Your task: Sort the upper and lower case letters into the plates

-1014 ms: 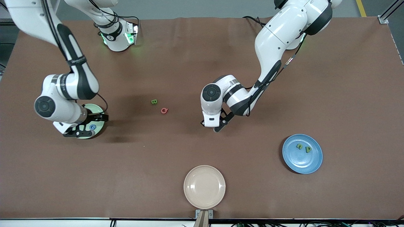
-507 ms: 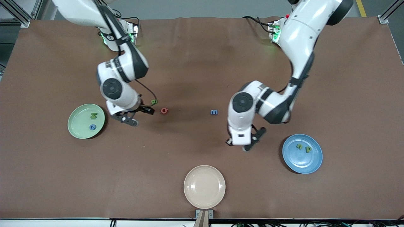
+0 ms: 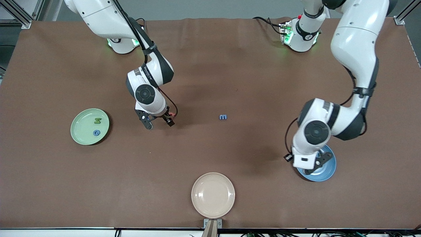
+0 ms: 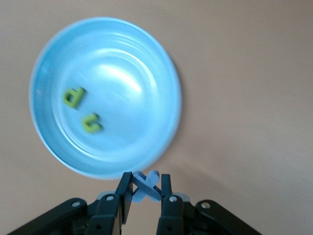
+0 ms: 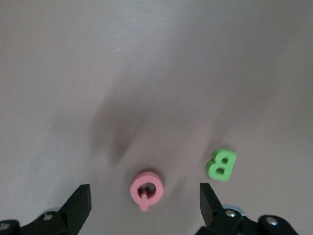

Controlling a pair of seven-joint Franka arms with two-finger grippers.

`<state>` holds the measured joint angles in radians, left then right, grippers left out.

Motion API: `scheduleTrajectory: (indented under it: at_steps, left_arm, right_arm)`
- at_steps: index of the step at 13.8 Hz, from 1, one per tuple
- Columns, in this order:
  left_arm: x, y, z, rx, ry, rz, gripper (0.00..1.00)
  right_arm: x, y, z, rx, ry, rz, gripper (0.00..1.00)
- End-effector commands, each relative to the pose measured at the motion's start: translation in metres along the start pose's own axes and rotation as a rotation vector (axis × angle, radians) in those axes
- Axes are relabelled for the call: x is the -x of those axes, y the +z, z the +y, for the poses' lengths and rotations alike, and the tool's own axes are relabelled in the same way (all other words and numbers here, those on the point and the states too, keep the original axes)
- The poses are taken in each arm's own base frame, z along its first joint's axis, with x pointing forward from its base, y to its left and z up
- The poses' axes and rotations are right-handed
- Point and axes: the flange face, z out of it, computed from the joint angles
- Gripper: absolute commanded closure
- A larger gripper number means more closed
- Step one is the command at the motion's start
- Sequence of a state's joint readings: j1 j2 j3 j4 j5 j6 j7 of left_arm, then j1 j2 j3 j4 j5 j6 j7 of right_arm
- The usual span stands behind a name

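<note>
Left wrist view, left pincer (image 4: 145, 190) clamped on blue x (image 4: 145, 184) over blue plate (image 4: 161, 73), right pincer (image 5: 145, 205) wide over pink Q (image 5: 145, 187).

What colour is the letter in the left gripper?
Pale blue letter, shown best in the left wrist view, pinched by the left gripper.

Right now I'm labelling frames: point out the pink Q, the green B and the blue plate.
pink Q (image 5: 145, 188): right wrist view, on its ring.
green B (image 5: 222, 164): right wrist view, middle of the letter.
blue plate (image 4: 142, 98): left wrist view, bare inner floor.
</note>
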<state>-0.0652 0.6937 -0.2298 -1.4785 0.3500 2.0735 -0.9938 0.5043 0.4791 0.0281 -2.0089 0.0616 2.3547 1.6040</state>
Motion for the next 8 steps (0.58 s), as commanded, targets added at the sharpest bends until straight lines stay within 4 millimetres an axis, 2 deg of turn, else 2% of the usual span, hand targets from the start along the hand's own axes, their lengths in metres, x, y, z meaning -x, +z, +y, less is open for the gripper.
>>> scheduleTrajectory:
  at_steps: [1, 2, 3, 5, 6, 7, 8]
  left_arm:
    - [-0.021, 0.024, -0.029, 0.018, 0.057, -0.021, 0.99]
    - [-0.028, 0.037, -0.039, 0.042, 0.069, -0.015, 0.93]
    - [-0.027, 0.047, -0.042, 0.056, 0.079, -0.011, 0.69]
    - [-0.025, 0.048, -0.041, 0.061, 0.066, -0.01, 0.21]
    - [-0.022, 0.044, -0.037, 0.063, 0.07, -0.006, 0.06]
    - [-0.019, 0.041, -0.035, 0.062, 0.074, -0.008, 0.0]
    - [-0.004, 0.031, -0.021, 0.072, 0.088, -0.022, 0.0]
  right_arm:
    - [0.005, 0.008, -0.007, -0.007, 0.145, -0.005, 0.0]
    - [0.006, 0.013, -0.007, -0.008, 0.141, -0.003, 0.0]
    - [0.007, 0.015, -0.007, -0.01, 0.142, -0.003, 0.0]
    - [0.016, 0.022, -0.005, 0.001, 0.129, 0.001, 0.02]
    - [0.019, 0.025, -0.004, 0.008, 0.125, 0.001, 0.04]
    - [0.021, 0.027, -0.002, 0.012, 0.121, 0.003, 0.07]
    - [0.021, 0.029, -0.001, 0.015, 0.121, 0.003, 0.14]
